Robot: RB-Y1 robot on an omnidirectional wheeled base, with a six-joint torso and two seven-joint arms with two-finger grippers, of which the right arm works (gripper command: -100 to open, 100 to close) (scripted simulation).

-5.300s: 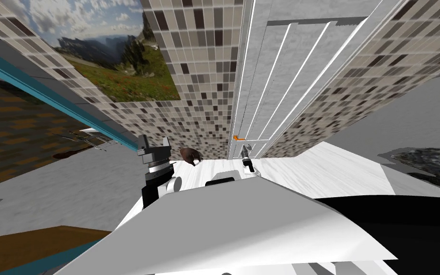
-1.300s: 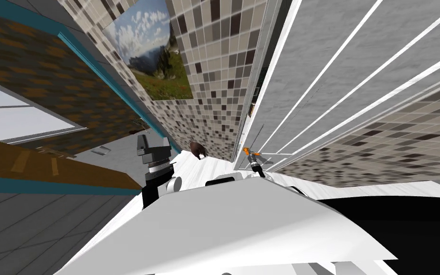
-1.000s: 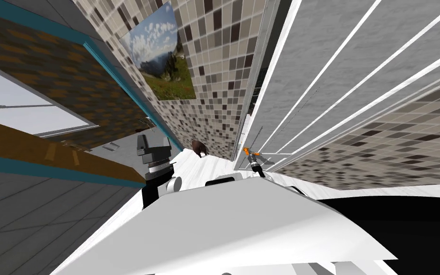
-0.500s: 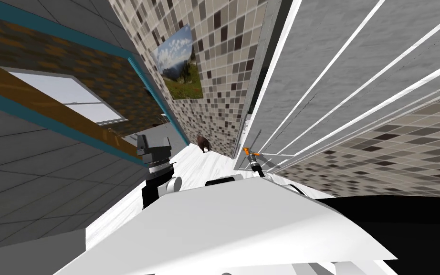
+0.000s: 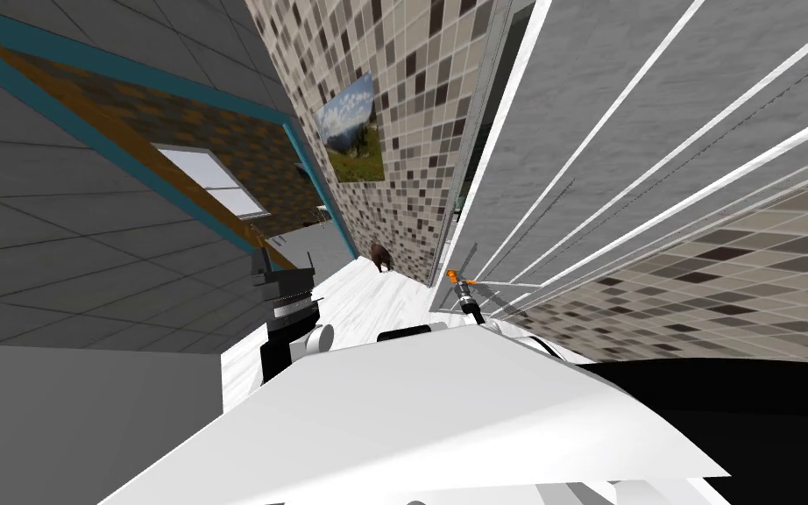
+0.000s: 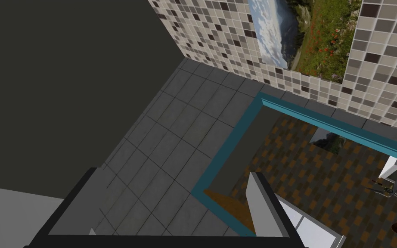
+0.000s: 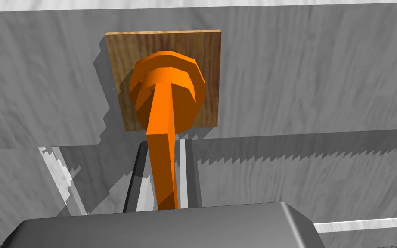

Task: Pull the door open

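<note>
A grey door [image 5: 621, 131] with thin white raised strips stands directly in front of the right hand [image 5: 466, 294], close enough that its wood-grained panel [image 7: 301, 77] takes up most of the right wrist view. An orange lever handle [image 7: 164, 142] is fixed to the door on a round orange hub, backed by a small square wooden plate [image 7: 206, 47]. The lever runs from the hub straight back toward the hand. The right hand [image 7: 164, 172] is closed on the lever: its two thin grey fingers [image 7: 189, 168] press against the lever's sides, one on each side, near its free end. From the head view, the handle [image 5: 458, 279] shows as a small orange spot just beyond the hand's tips.

Along the door's edge on the far side from the hand's arm, a narrow dark strip [image 5: 474, 167] separates it from a wall of beige, grey and brown tiles [image 5: 411, 105]. A landscape picture [image 5: 354, 127] hangs on that wall. A small brown object [image 5: 383, 257], too small to identify, sits on the white floor [image 5: 358, 298] at the wall's foot.

The left hand [image 5: 287, 272] is raised well apart from the door, holding nothing, its fingers [image 6: 260, 206] spread wide.
</note>
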